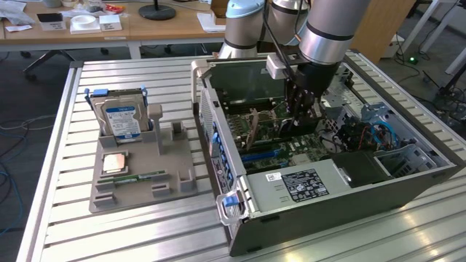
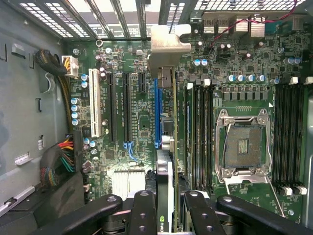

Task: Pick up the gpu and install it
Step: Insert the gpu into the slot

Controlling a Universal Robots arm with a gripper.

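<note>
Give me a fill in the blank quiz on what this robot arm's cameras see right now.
1. The black gripper holds the thin green graphics card with a silver bracket inside the open grey computer ____.
2. The silver hard drive with a blue-white label stands ____ in the grey holder tray.
3. The silver processor socket is ____.
Missing words: case; upright; empty.
</note>
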